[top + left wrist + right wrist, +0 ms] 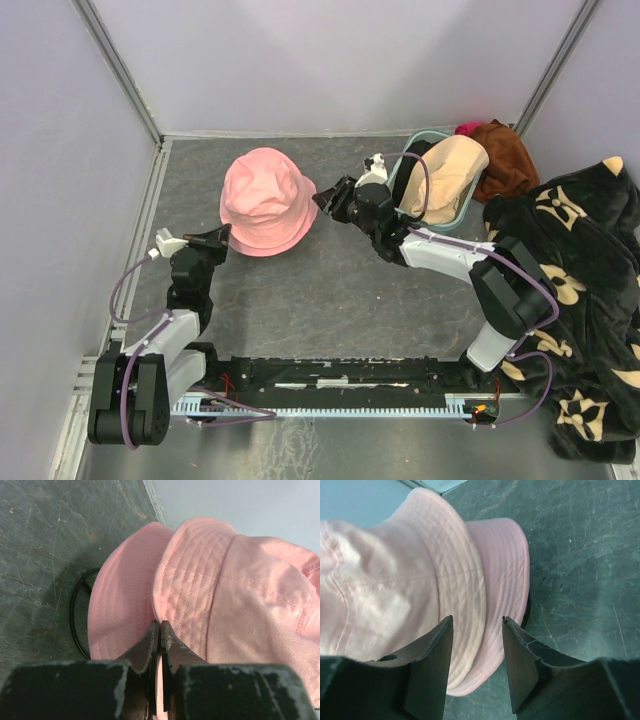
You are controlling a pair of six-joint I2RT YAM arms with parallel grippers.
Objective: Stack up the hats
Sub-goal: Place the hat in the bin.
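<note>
The pink fabric bucket hat [265,200] sat centre-left well above the tabletop [330,290], left tool [222,235] together at its brim, right tool [325,197] apart alongside. Next, I reckoned: close the right tool on the pink hat's brim.

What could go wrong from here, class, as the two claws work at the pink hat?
1. The left claw is shut at the pink hat brim. Pulling might drag or tip the hat rather than lift it.
2. The right claw stands open over the opposite brim. Two pink layers show there, so closing may catch only one.
3. The beige hat slumps over the teal basket rim, and a careless grab could tip the basket.
</note>
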